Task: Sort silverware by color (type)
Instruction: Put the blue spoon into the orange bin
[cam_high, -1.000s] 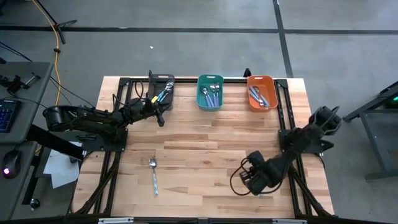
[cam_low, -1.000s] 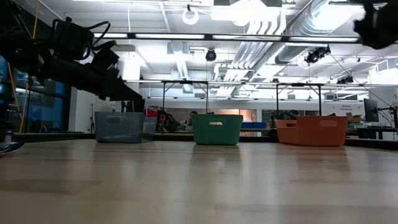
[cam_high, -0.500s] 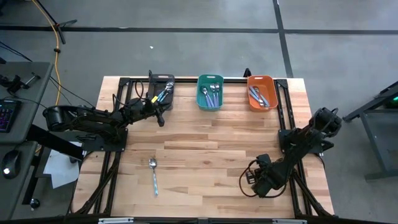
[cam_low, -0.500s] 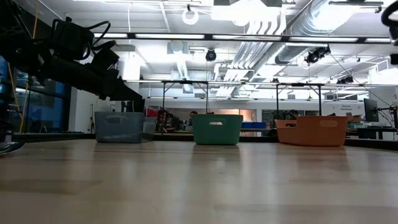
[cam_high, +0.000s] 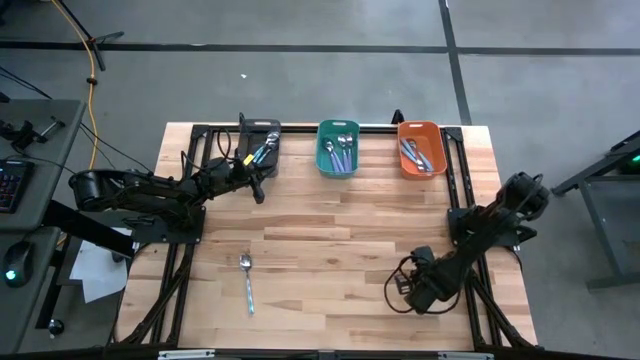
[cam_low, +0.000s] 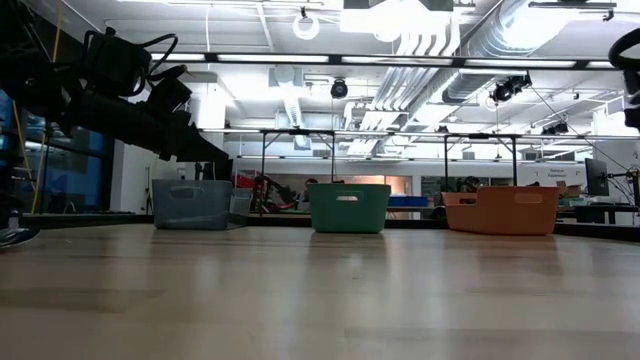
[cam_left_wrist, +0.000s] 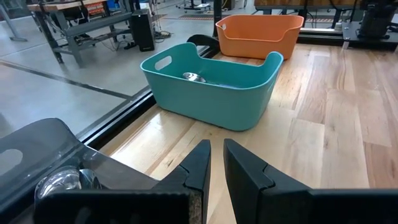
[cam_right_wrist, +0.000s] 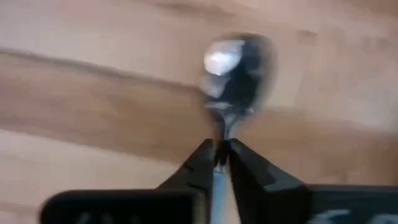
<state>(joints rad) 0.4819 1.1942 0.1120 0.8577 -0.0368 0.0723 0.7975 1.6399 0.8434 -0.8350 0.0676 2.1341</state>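
Note:
One spoon (cam_high: 247, 284) with a light blue handle lies flat on the wood near the table's near-left part; no gripper is by it. More spoons lie in the dark grey bin (cam_high: 262, 143), the teal bin (cam_high: 338, 148) and the orange bin (cam_high: 421, 148) along the far edge. My right gripper (cam_high: 412, 293) is low over the near-right part of the table, shut on a spoon (cam_right_wrist: 238, 67). My left gripper (cam_high: 258, 190) hangs beside the grey bin's near end, shut and holding nothing (cam_left_wrist: 216, 158). My right gripper pinches the spoon's thin neck (cam_right_wrist: 222, 144) just behind the shiny bowl, between its two fingertips. The fingers lie along the spoon, the bowl sticking out past them and the pale handle running back between them. Whether the bowl rests on the wood I cannot tell.
The three bins stand in a row at the far edge, grey left, teal (cam_low: 348, 207) middle, orange (cam_low: 500, 210) right. Black frame rails run along the table's left and right sides (cam_high: 470, 215). Bare wood spreads across the middle (cam_high: 330, 240).
My right gripper has drawn a little toward the table's right edge and come down lower. My left arm and the spoon on the table have not moved.

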